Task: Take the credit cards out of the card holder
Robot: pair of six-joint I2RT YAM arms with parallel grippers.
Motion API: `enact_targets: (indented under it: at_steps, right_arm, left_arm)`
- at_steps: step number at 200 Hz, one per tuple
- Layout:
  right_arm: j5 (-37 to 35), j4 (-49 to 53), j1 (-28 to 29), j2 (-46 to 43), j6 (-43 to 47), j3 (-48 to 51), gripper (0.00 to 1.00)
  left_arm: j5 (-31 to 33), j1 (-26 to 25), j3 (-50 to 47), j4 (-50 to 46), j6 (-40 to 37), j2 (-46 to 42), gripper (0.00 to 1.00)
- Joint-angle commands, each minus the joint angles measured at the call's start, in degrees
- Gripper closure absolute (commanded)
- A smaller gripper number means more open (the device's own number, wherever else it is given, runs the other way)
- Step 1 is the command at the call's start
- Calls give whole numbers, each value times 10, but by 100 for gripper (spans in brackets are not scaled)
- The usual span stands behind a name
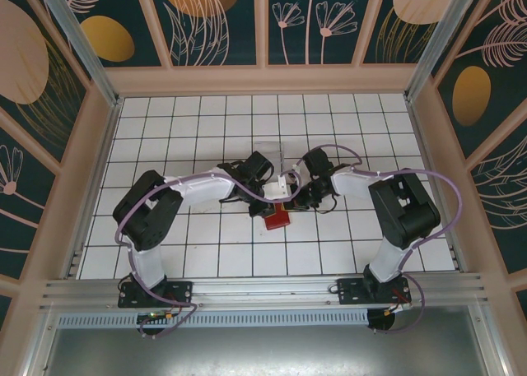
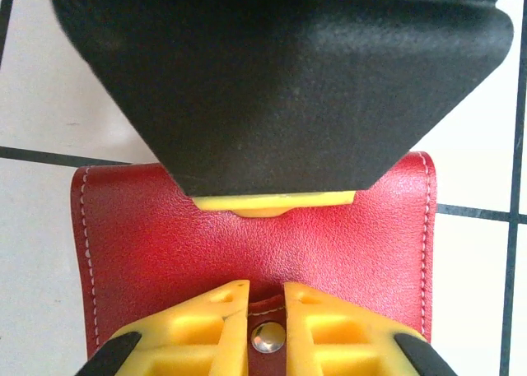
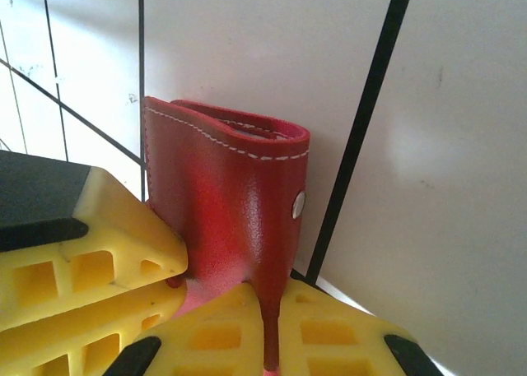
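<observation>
The red card holder [image 1: 277, 218] is held folded between the two grippers, its cover hiding the inside. From ten o'clock the left gripper [image 2: 266, 298] seems pinched on its snap tab [image 2: 268, 336]. From two o'clock the right gripper [image 3: 269, 292] clamps a thin flap.

Red card holder [image 2: 165, 236], white stitching [image 2: 426, 228], yellow pincer fingers [image 2: 338, 335], white black-gridded table [image 1: 206, 129]

- One red card holder [image 1: 277, 218].
- One clear tray [image 1: 265, 146].
- Two hands: left hand [image 1: 265, 203], right hand [image 1: 297, 201].
- Two arms: left arm [image 1: 198, 187], right arm [image 1: 370, 183].
</observation>
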State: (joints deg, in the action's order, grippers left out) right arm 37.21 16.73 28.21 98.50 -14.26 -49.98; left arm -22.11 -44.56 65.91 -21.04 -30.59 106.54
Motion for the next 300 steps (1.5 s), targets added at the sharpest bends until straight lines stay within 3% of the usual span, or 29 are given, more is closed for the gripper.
enact_targets:
  at_steps: [1, 103, 135, 151, 169, 212, 259, 300]
  right_arm:
    - [-37, 12, -16, -19, -7, 16, 91]
    - [-57, 14, -22, -22, -11, 32, 92]
    - [-57, 13, -22, -27, -16, 31, 91]
    - [-57, 13, -22, -31, -21, 32, 88]
    - [-61, 13, -21, -37, -28, 32, 81]
    - [-77, 14, -21, -54, -46, 32, 71]
    - [-95, 25, -25, -78, -54, 29, 68]
    - [-103, 35, -37, -97, -52, 25, 67]
  left_arm:
    - [17, 0, -17, -17, 2, -32, 83]
    - [33, -1, -64, 4, 22, -74, 87]
    - [41, -1, -72, 7, 34, -80, 82]
    - [48, -1, -80, 17, 52, -104, 74]
    - [59, 0, -88, 34, 93, -121, 63]
    - [112, -1, -89, 70, 229, -150, 57]
    - [156, 0, -32, 47, 436, -129, 55]
    - [142, 0, 40, -25, 598, -58, 57]
